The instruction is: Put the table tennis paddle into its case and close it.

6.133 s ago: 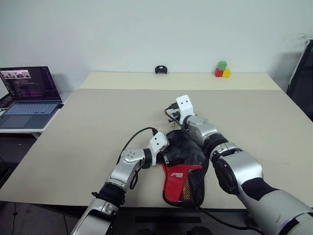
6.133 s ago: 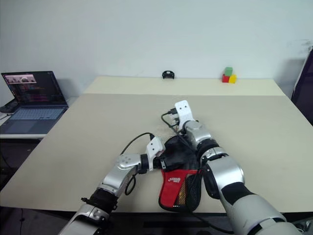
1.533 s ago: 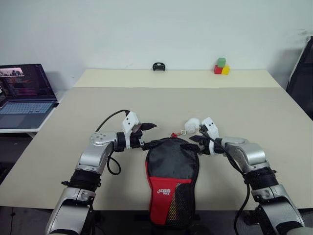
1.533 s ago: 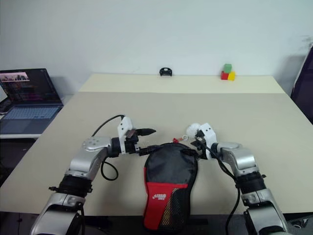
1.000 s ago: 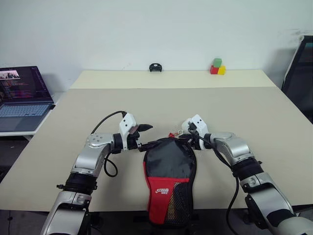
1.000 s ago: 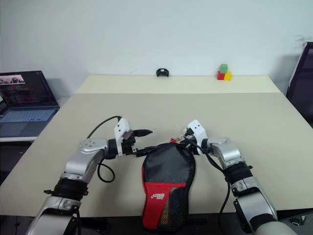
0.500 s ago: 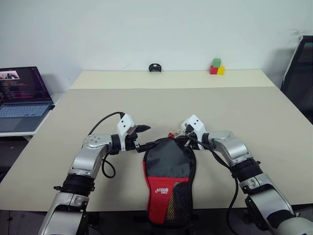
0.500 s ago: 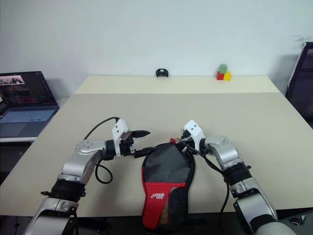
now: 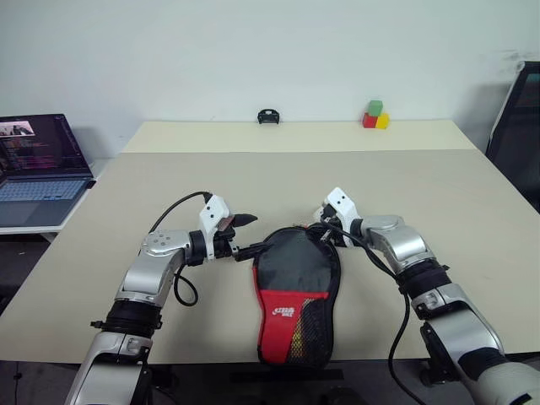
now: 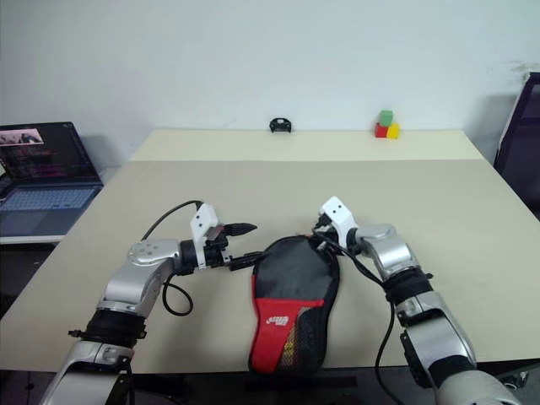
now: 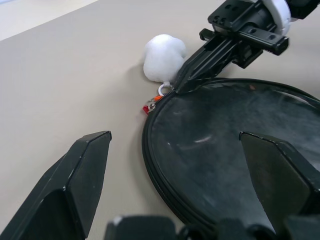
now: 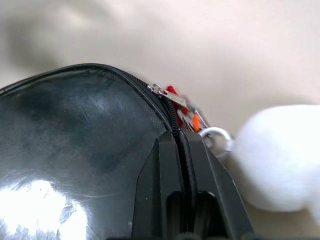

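Note:
The case lies on the table with its round black end away from me and its red mesh end at the near edge. My right gripper is shut on the case's zipper rim, right beside the red zipper pulls and the white ball charm. Just left of the black end, my left gripper stands open, one of its fingers on each side of the rounded top without touching it. The paddle is hidden.
The beige table stretches far ahead. At its far edge are coloured blocks and a small black object. A laptop sits on a side table to the left; a dark chair stands at the right.
My right gripper has shut on the zipper rim and drawn it slightly away and to the right, so the case has shifted a little. The left gripper has stayed put.

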Tool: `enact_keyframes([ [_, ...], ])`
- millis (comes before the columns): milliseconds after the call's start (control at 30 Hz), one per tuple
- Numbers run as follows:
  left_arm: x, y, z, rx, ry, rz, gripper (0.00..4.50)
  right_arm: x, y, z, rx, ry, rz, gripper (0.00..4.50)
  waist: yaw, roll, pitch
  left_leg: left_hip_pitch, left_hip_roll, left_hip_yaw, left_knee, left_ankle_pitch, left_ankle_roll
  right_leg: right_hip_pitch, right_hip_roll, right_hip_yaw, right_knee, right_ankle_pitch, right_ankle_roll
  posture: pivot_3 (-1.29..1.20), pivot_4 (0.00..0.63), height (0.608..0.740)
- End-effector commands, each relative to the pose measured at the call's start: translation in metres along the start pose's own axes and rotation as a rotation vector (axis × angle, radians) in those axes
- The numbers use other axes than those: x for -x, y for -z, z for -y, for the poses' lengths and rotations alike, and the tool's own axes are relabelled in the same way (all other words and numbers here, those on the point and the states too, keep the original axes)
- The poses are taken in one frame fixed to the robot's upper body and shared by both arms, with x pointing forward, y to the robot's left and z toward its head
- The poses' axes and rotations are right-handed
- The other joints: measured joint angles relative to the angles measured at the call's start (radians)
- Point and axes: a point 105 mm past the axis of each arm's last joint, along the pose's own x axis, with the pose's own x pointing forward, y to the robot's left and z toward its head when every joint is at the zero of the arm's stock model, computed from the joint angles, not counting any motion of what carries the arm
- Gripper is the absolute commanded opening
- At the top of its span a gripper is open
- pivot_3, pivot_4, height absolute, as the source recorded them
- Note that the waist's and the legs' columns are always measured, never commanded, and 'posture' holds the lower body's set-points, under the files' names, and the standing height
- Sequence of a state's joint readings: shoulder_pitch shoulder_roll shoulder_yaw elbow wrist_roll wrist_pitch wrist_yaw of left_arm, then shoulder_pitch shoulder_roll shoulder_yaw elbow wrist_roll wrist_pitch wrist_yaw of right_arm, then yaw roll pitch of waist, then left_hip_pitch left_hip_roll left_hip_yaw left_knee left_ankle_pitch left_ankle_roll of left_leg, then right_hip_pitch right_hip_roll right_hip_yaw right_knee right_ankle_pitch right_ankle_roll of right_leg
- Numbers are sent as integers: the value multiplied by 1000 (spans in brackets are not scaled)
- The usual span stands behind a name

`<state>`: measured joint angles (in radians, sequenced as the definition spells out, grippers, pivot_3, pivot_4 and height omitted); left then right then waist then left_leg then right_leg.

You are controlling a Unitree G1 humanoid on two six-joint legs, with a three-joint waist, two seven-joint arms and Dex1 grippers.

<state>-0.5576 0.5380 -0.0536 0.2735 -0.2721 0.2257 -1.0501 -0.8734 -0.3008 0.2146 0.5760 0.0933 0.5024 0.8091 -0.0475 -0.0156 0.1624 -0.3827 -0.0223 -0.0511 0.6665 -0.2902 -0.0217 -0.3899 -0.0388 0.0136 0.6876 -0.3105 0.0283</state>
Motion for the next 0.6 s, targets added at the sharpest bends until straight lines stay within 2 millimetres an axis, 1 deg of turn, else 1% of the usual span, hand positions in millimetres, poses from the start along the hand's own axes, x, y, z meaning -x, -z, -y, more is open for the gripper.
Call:
enact_keyframes([
  [33, 4, -18, -5, -62, -15, 39, 4500, 8, -22, 8, 31, 24, 72, 44, 0, 0, 0, 0, 0, 0, 0, 0, 0, 0, 0, 0, 0, 0, 0, 0, 150, 740],
  [133, 3, -18, -5, -60, -13, 40, 4500, 6, -15, 6, 23, 25, 39, 44, 0, 0, 0, 0, 0, 0, 0, 0, 0, 0, 0, 0, 0, 0, 0, 0, 150, 740],
  [233, 2, -17, -4, -60, -10, 41, 4500, 4, -4, -3, -8, -18, 6, 44, 0, 0, 0, 0, 0, 0, 0, 0, 0, 0, 0, 0, 0, 0, 0, 0, 150, 740],
  [300, 1, -17, -3, -59, -8, 41, 4500, 5, 0, -4, -25, -15, -3, 461, 1, 0, 0, 0, 0, 0, 0, 0, 0, 0, 0, 0, 0, 0, 0, 0, 150, 740],
  [400, 1, -16, -2, -60, -5, 41, 4500, 6, 2, -2, -30, 4, -13, 1295, 0, 0, 0, 0, 0, 0, 0, 0, 0, 0, 0, 0, 0, 0, 0, 0, 150, 740],
  [500, 0, -16, -2, -60, -2, 43, 4500, 8, 2, 1, -46, 17, -15, 2382, 0, 0, 0, 0, 0, 0, 0, 0, 0, 0, 0, 0, 0, 0, 0, 0, 150, 740],
  [533, -1, -17, -2, -60, 0, 43, 4500, 11, 0, 1, -62, 14, -1, 2669, 0, 0, 0, 0, 0, 0, 0, 0, 0, 0, 0, 0, 0, 0, 0, 0, 150, 740],
  [600, -2, -17, -1, -61, 6, 46, 4500, 18, -8, 1, -108, -1, 39, 2669, 1, 0, 0, 0, 0, 0, 0, 0, 0, 0, 0, 0, 0, 0, 0, 0, 150, 740],
])
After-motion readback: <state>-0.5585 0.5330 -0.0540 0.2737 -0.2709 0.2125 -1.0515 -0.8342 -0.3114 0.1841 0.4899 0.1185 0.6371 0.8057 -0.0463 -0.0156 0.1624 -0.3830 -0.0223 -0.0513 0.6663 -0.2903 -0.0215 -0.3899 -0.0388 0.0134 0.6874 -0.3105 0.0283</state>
